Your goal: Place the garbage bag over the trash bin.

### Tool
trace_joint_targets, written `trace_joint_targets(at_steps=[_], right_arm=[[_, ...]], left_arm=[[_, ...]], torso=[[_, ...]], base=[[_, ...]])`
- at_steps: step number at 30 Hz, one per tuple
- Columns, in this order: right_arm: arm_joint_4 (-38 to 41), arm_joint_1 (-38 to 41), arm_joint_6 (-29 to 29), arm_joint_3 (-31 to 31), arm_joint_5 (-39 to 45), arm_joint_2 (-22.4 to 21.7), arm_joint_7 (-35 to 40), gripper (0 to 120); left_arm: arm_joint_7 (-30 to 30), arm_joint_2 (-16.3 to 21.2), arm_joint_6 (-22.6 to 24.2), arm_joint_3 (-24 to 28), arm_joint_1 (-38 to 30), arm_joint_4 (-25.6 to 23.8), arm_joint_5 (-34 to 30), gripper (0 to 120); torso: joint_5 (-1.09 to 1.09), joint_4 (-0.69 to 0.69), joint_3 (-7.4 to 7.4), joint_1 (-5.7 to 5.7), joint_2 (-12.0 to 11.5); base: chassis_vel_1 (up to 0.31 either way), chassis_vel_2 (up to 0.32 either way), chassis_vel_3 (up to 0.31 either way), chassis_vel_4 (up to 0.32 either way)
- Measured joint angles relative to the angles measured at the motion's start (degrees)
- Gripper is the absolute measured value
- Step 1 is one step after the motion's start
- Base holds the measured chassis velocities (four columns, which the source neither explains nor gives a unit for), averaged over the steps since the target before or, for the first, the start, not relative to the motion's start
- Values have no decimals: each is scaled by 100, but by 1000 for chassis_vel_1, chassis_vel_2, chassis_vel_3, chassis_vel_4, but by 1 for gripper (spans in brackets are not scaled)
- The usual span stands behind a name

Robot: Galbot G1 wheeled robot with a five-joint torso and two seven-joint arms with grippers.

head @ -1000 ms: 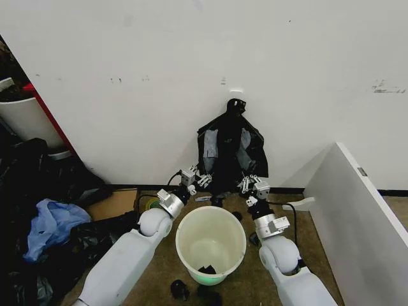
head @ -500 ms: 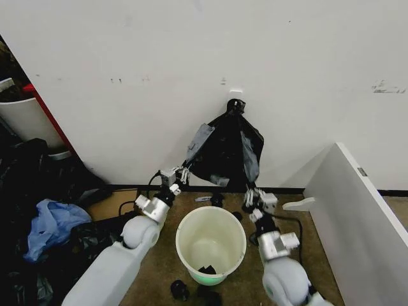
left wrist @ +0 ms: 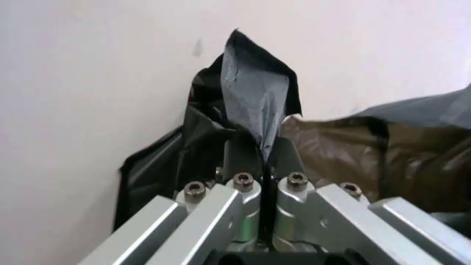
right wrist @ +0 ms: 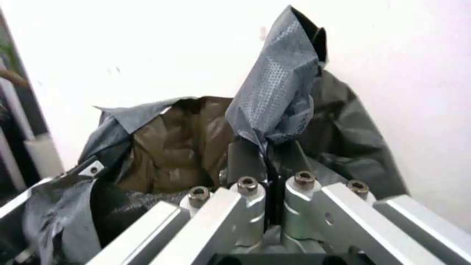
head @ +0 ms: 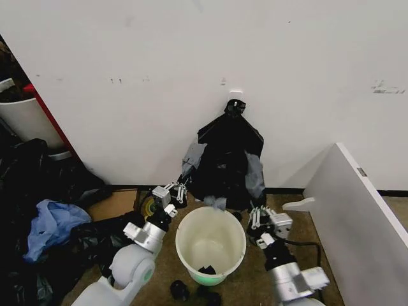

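Claws (head: 178, 192) (head: 260, 218) pinch garbage bag (head: 224, 159) above trash bin (head: 210, 241).

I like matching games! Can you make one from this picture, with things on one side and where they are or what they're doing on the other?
Things:
1. garbage bag
2. trash bin
3. left tool
4. blue plastic bag

Places or states:
A. lying on the dark heap at the robot's far left
B. standing open on the floor between the two arms
C. hanging against the white wall, mouth pulled open
D. pinching the bag's edge on the left side

Pairs: 1-C, 2-B, 3-D, 4-A
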Motion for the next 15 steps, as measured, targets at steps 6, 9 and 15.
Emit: trace_joint_targets(at_steps=[6, 9, 15], right_arm=[[297, -298, -210, -148, -38, 86, 272, 0], [331, -335, -296, -246, 53, 120, 356, 0], [207, -224, -493, -296, 365, 158, 378, 0]], left_arm=[[-186, 157, 443, -418, 464, -677, 340, 0], [-293, 172, 577, -521, 620, -880, 407, 0], [-412, 150, 686, -391, 865, -911, 359, 0]], torso=[[0, 0, 1, 0, 0], [0, 0, 1, 1, 0], [0, 0, 1, 1, 0]], base=[[0, 0, 0, 0], [0, 0, 0, 0], [0, 0, 0, 0]])
